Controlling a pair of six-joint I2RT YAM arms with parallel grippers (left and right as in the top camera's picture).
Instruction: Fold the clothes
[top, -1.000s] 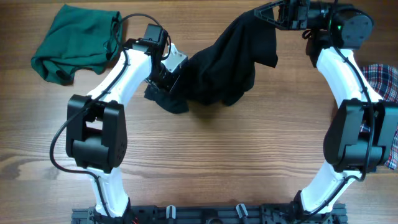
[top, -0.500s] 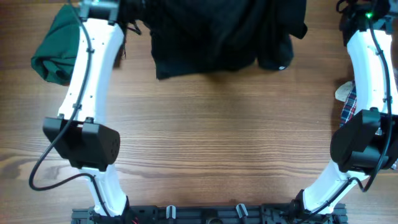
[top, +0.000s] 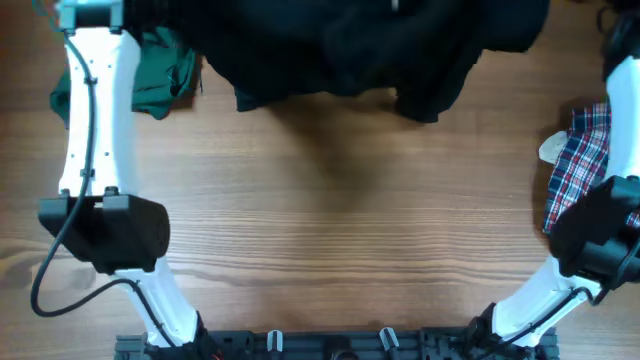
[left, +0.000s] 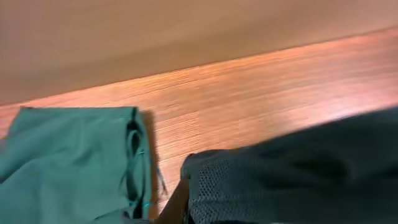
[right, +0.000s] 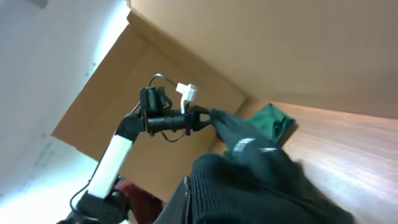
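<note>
While clenching left gripper (right: 202, 118) and right gripper (right: 188, 186) on the black top (top: 350, 45), stretching it across the far edge of the table (top: 330, 220); showing green garment (top: 160, 75) at far left, plaid garment (top: 575, 165) at right edge.

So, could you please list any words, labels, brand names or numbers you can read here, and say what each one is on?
No text can be read in any view.
The black top carries a small white mark, too blurred to read.
The green garment and the plaid garment show no lettering.
</note>
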